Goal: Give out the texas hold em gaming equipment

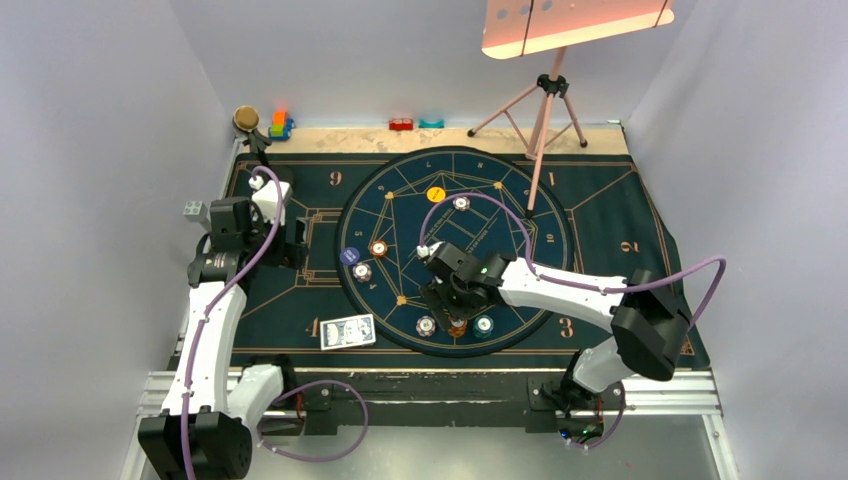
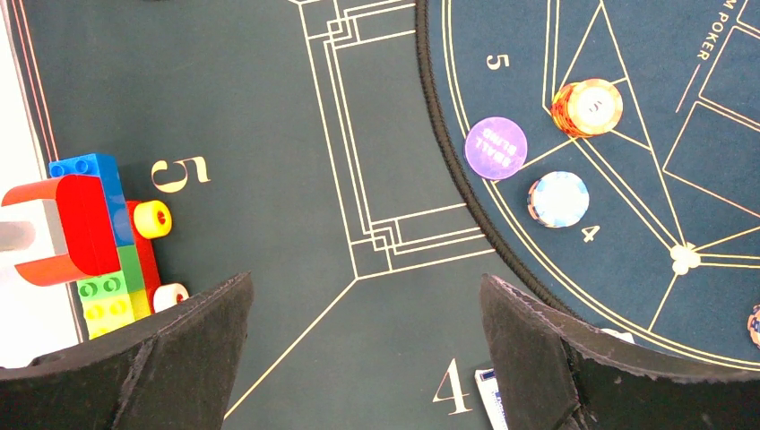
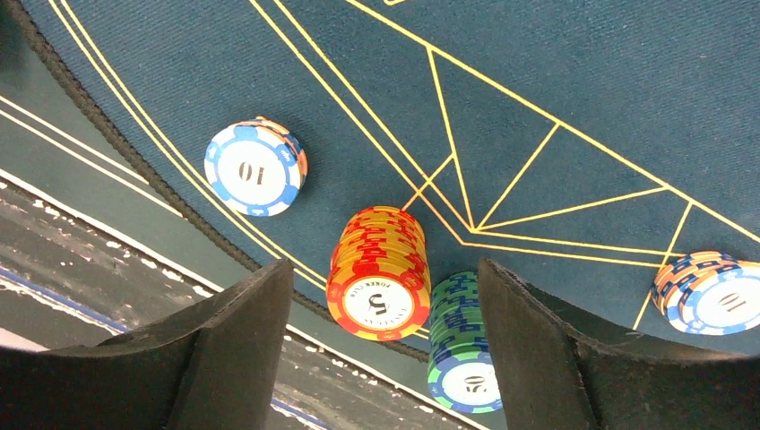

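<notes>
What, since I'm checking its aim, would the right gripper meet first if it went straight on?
Probably the orange chip stack marked 5, centred between the open fingers of the right gripper. The green stack marked 50 stands close beside it and might be caught too; depth is unclear.

A round dark blue felt mat [image 1: 395, 200] lies centred on the rectangular dark blue mat with gold lines [image 1: 620, 220]. Three stacks of small round chips [image 1: 484, 325] stand in a row at its near edge. The blue-and-white-backed playing cards [image 1: 347, 331] lie on the rectangular mat, left of that row. Colourful toy blocks [image 1: 279, 125] stand beyond the far left corner.
</notes>
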`<move>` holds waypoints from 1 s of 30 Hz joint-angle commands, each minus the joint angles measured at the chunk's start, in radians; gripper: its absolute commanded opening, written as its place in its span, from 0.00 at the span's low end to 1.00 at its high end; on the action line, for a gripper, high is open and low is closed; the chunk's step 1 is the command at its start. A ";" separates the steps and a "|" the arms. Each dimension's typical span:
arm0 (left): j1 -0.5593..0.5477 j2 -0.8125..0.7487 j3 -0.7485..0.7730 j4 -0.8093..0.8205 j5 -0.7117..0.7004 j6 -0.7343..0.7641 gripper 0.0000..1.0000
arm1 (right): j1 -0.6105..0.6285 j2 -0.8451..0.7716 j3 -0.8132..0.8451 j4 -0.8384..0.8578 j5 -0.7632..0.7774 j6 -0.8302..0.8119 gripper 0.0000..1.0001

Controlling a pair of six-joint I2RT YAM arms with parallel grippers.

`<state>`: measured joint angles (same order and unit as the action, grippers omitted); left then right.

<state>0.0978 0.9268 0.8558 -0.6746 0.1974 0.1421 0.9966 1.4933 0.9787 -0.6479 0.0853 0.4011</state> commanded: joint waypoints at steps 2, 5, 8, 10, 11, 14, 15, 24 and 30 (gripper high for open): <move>0.008 -0.009 0.001 0.021 0.007 0.008 1.00 | 0.006 0.001 -0.004 0.036 -0.005 0.010 0.75; 0.008 -0.008 0.000 0.022 0.005 0.009 1.00 | 0.005 0.007 -0.006 0.036 -0.009 0.008 0.72; 0.007 -0.008 0.001 0.022 0.004 0.008 1.00 | 0.006 0.018 -0.013 0.037 -0.022 0.006 0.71; 0.007 -0.009 0.000 0.022 0.002 0.008 1.00 | 0.007 0.022 -0.022 0.041 -0.025 0.004 0.70; 0.007 -0.009 0.000 0.022 0.003 0.008 1.00 | 0.006 0.024 -0.024 0.041 -0.025 0.003 0.70; 0.008 -0.009 0.001 0.022 0.002 0.008 1.00 | 0.007 0.030 -0.026 0.041 -0.024 0.001 0.68; 0.007 -0.010 0.001 0.022 0.002 0.009 1.00 | 0.006 0.029 -0.026 0.041 -0.024 0.000 0.66; 0.008 -0.011 0.000 0.021 -0.004 0.008 1.00 | 0.006 0.033 -0.013 0.025 -0.023 0.002 0.39; 0.008 -0.009 0.001 0.021 -0.003 0.008 1.00 | 0.006 -0.002 0.041 -0.026 -0.020 0.002 0.25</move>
<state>0.0978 0.9268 0.8555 -0.6746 0.1970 0.1421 0.9966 1.5295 0.9600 -0.6331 0.0608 0.4000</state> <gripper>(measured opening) 0.996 0.461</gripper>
